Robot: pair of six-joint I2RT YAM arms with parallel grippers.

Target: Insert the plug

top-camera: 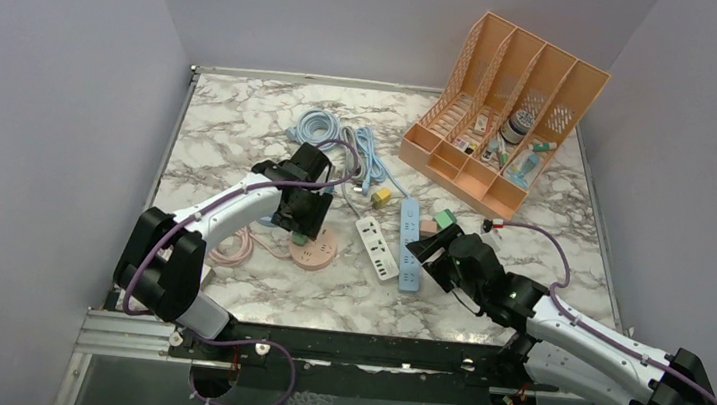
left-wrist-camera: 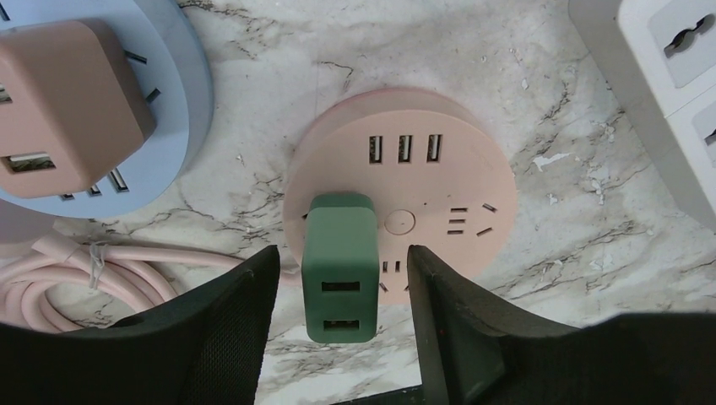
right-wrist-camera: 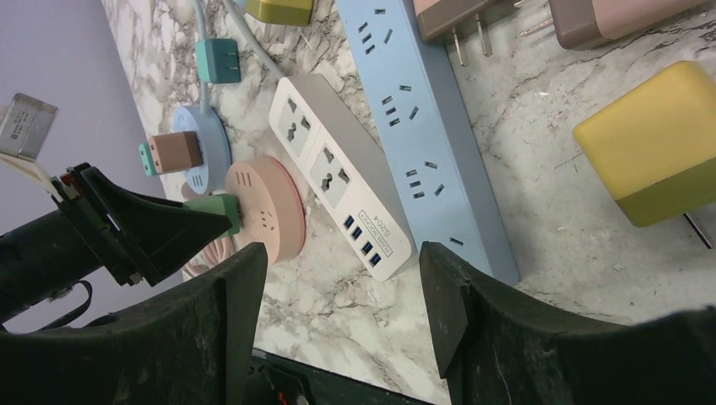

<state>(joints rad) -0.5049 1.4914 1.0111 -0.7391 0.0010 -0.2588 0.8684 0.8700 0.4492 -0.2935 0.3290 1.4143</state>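
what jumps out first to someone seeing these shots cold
A dark green plug sits on the pink round socket hub, left of the table's middle, with the left claw open around it and not touching its sides. At the far right corner stands a peach desk organizer. A white power strip and a blue power strip lie side by side mid-table.

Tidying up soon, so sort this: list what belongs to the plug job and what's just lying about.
In the job: green plug, pink round socket, left gripper.
Lying about: white power strip, blue power strip, yellow adapter, orange file rack, blue cable.
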